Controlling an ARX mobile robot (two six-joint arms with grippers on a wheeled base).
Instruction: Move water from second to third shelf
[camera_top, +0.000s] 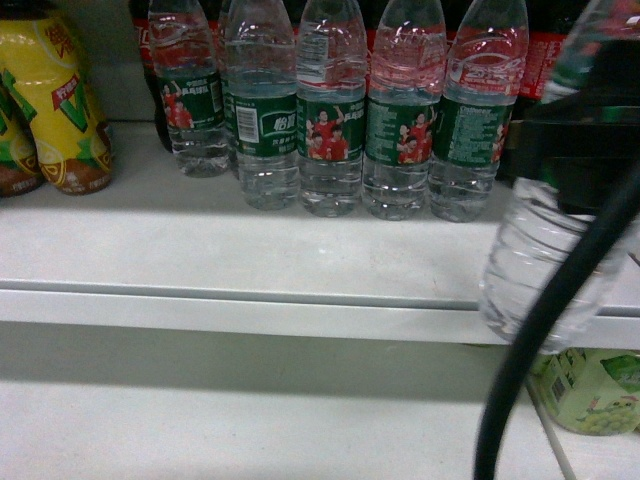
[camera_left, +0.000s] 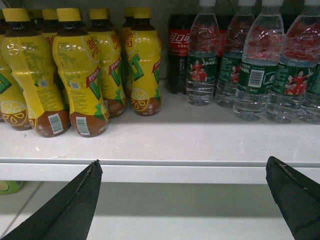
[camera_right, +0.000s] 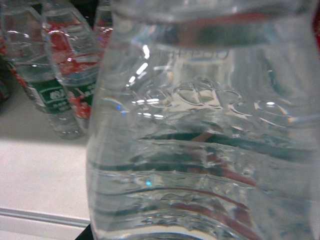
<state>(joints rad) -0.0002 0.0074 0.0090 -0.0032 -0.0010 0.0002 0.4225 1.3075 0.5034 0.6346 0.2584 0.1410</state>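
Closest to the right wrist camera, the water (camera_right: 200, 145) fills almost the whole view, a clear ribbed bottle pressed so near that its embossed shoulder and curved ribs blur. From the head view the same bottle (camera_top: 545, 260) hangs at the right, in front of the shelf's near edge, its base lower than the shelf lip, with a dark green band across its upper part. The right gripper (camera_top: 590, 150) shows as a black mass wrapped over the bottle's middle, clamped onto it, and a black cable (camera_top: 545, 330) curves down across the front of the bottle.

On the other side, the left gripper (camera_left: 185, 200) stands spread wide, its two dark fingers (camera_left: 70, 205) at the lower corners of the left wrist view with nothing between them, just short of the white shelf (camera_left: 165, 140).

Farther back on that shelf stands a row of matching water bottles (camera_top: 330, 110), upright and nearly touching one another, green labels with red-shirted figures facing out. To their left is a cluster of yellow-wrapped drink bottles (camera_left: 85, 70) with yellow caps, set a little nearer the shelf's front edge. Behind the water row, at the back, are dark cola bottles (camera_left: 178, 50) with red labels.

Below the shelf, at the lower right of the head view, a pale green package (camera_top: 595, 390) is partly visible.
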